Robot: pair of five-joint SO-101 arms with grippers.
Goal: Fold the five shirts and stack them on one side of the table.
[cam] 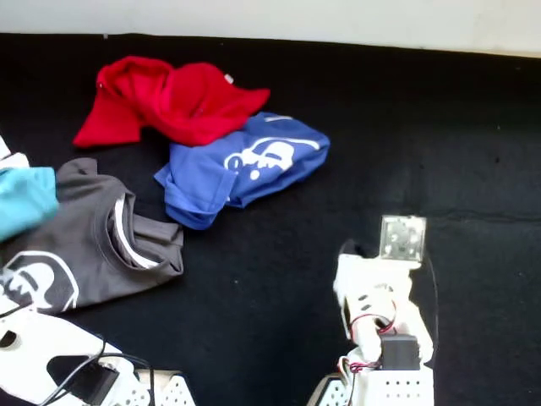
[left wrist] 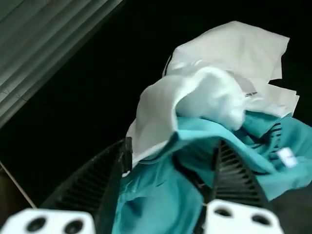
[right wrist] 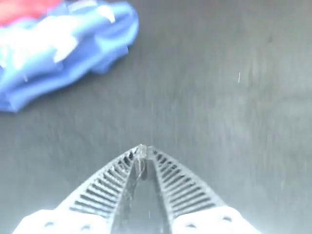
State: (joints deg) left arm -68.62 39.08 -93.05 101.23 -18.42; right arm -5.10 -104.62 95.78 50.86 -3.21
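Black table [cam: 279,279]. Left gripper [left wrist: 172,144] jaws spread wide, teal shirt [left wrist: 146,204] bunched between them, white shirt [left wrist: 229,53] just beyond. Right gripper [right wrist: 143,147] pinched closed, holding nothing; blue shirt [right wrist: 58,48] well ahead.

Teal shirt [cam: 25,201] ran off the high view's left edge, and the white shirt [cam: 7,152] beside it was just a sliver there! Grey shirt [cam: 93,245] lost its near corner under an arm [cam: 34,334], itself cut by the frame's corner. On the right wrist camera the blue shirt [right wrist: 58,48] was smeared and cropped, the red shirt [right wrist: 24,9] a mere strip at the edge.
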